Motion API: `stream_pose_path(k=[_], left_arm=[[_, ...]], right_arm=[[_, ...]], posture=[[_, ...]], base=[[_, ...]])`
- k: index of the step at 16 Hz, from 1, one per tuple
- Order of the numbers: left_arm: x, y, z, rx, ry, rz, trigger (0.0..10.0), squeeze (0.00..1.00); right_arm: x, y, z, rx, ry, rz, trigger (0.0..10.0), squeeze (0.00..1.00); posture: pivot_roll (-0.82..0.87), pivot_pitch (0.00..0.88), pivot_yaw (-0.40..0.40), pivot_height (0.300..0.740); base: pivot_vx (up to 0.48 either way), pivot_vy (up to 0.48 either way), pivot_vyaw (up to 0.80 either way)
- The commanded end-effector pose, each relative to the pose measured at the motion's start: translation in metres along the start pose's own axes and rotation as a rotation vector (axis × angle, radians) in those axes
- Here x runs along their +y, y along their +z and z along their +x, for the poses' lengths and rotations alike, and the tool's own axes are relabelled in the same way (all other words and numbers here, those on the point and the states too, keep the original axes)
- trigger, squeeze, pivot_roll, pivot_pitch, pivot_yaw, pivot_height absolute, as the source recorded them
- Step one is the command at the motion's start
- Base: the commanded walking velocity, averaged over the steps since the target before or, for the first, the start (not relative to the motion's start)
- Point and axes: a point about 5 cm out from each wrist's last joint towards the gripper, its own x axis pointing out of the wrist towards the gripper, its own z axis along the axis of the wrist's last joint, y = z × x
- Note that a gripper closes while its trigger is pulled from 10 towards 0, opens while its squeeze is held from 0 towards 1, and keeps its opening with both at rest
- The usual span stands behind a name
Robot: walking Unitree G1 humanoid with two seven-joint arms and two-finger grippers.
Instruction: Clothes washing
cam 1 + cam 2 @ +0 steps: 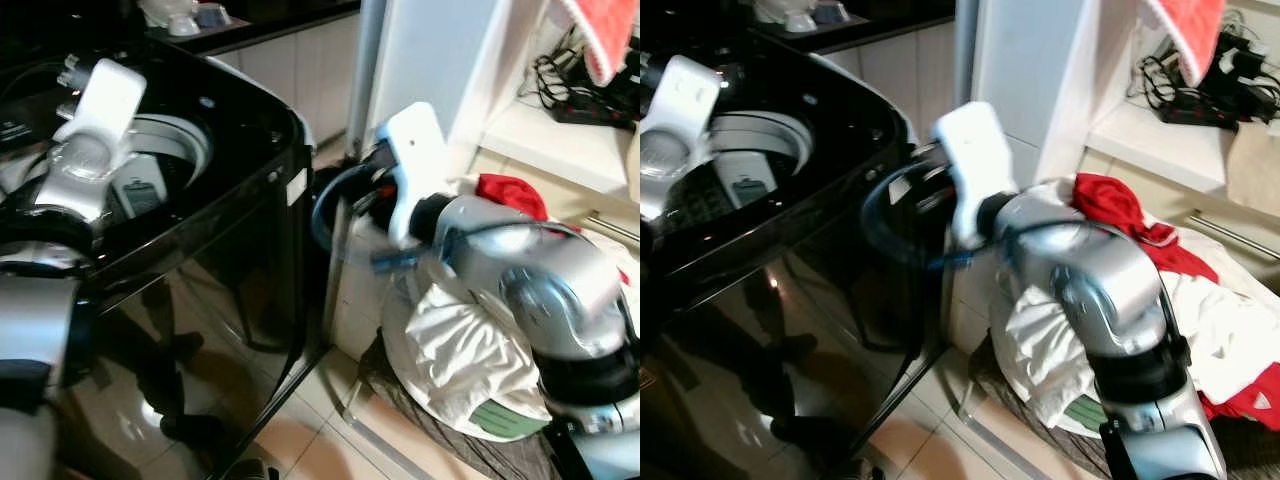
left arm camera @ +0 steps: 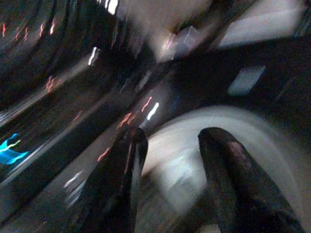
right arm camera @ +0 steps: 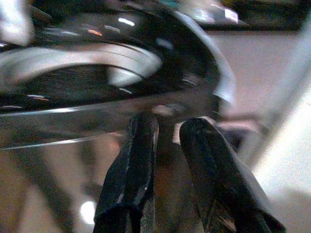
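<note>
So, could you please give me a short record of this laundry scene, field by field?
Appliance: black top-loading washing machine, its drum opening uncovered.
Laundry: pile of white clothes with a red garment on top, in a basket on the floor to the machine's right.
Left hand: fingers apart, empty, over the drum opening.
Right hand: narrow gap between its fingers, nothing held, near the machine's front right corner.
Background: white shelf with cables.
</note>
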Motion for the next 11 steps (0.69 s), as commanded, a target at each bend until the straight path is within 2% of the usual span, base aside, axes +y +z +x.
stream_pose_path(k=[1,2,3,4,6,7,8,9,10,11], left_arm=[[-0.011,0.018,0.002,-0.101,-0.073,-0.028,10.0,0.0],[-0.042,0.019,-0.004,-0.182,-0.26,0.037,10.0,0.0],[-0.067,0.02,-0.013,-0.257,-0.395,0.012,10.0,0.0],[-0.075,0.021,-0.017,-0.29,-0.432,-0.019,10.0,0.0],[-0.099,0.032,-0.039,-0.404,-0.576,-0.146,10.0,0.0],[-0.118,0.043,-0.066,-0.499,-0.73,-0.249,10.0,0.0],[-0.124,0.047,-0.079,-0.522,-0.797,-0.296,10.0,0.0],[-0.132,0.049,-0.094,-0.54,-0.881,-0.33,10.0,0.0],[-0.146,0.044,-0.12,-0.534,-1.038,-0.34,10.0,0.0],[-0.149,0.041,-0.127,-0.528,-1.074,-0.335,10.0,0.0]], right_arm=[[-0.019,-0.002,0.0,0.017,-0.11,0.002,10.0,1.0],[-0.045,-0.013,0.001,0.073,-0.257,-0.006,10.0,1.0],[-0.067,-0.019,0.0,0.09,-0.369,-0.018,10.0,1.0],[-0.075,-0.021,-0.001,0.091,-0.408,-0.024,10.0,1.0],[-0.101,-0.028,-0.01,0.116,-0.55,-0.037,10.0,1.0],[-0.123,-0.037,-0.022,0.152,-0.681,-0.007,10.0,1.0],[-0.131,-0.044,-0.029,0.167,-0.729,0.047,10.0,1.0],[-0.136,-0.053,-0.036,0.182,-0.767,0.155,10.0,1.0],[-0.14,-0.072,-0.05,0.226,-0.826,0.288,10.0,1.0],[-0.141,-0.077,-0.053,0.239,-0.841,0.31,10.0,1.0]], posture=[[-0.02,0.0,0.015,0.74],[-0.02,0.0,0.016,0.74],[-0.02,0.0,0.018,0.74],[-0.02,0.0,0.016,0.74],[-0.02,0.0,0.009,0.74],[-0.02,0.0,0.003,0.74],[-0.02,0.0,0.003,0.74],[-0.01,0.0,-0.005,0.74],[-0.01,0.0,-0.005,0.74],[-0.01,0.0,-0.005,0.74]], base=[[0.0,0.0,0.0],[0.0,0.0,0.0],[0.0,0.0,0.0],[0.0,0.0,0.0],[0.0,0.0,0.0],[0.0,0.0,0.0],[0.0,0.0,0.0],[0.0,0.0,0.0],[0.0,0.0,0.0],[0.0,0.0,0.0]])
